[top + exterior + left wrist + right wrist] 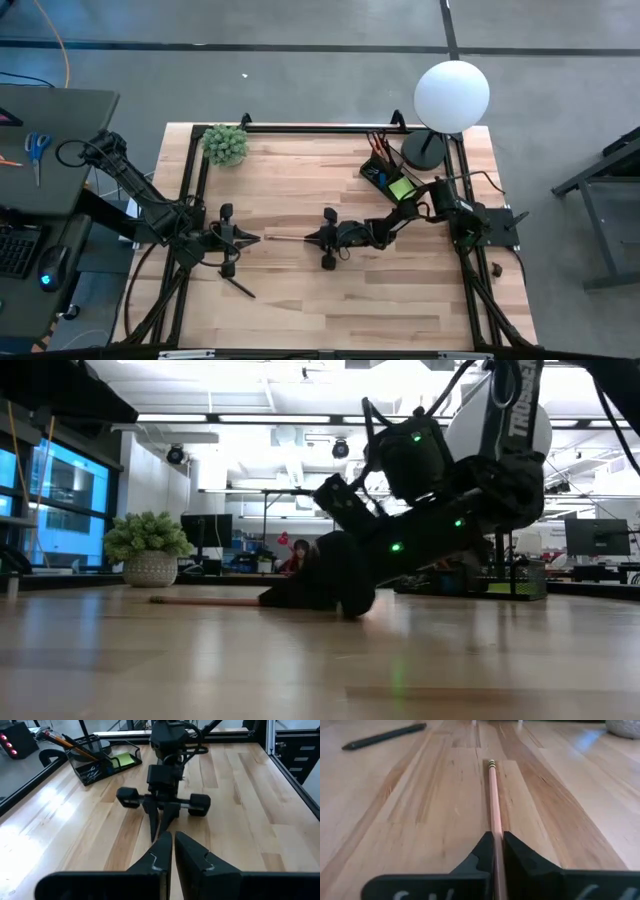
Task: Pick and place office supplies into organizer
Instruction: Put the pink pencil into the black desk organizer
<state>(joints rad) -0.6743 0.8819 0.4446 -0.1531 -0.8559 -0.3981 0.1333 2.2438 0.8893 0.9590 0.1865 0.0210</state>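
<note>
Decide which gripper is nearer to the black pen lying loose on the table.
Left. The left gripper is held high near the pen near the table's front-left. The right gripper, shut on a pencil, is farther off toward the table's middle.

A wooden pencil (493, 805) lies flat mid-table, its tip end pinched in the right gripper (495, 842). A black pen (238, 287) lies toward 7 o'clock. The black mesh organizer (388, 176), holding pencils and a green pad, stands toward 2 o'clock.
</note>
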